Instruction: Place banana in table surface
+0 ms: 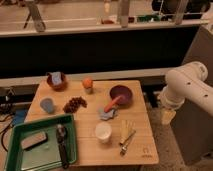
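Lying on the table [140,150] just right of the white cup [103,132], the banana [123,128] sits beside the fork [128,140] (contact unclear). Off the table's right edge hangs the hand [168,116]; apart or together, I cannot tell.

The banana [123,128] is small, pale yellow and a little bent. It lies flat on the table surface [90,152], near the front and toward the right. The table surface is light tan wood, almost square. My gripper [167,116] hangs past the table's right edge, apart from the banana.
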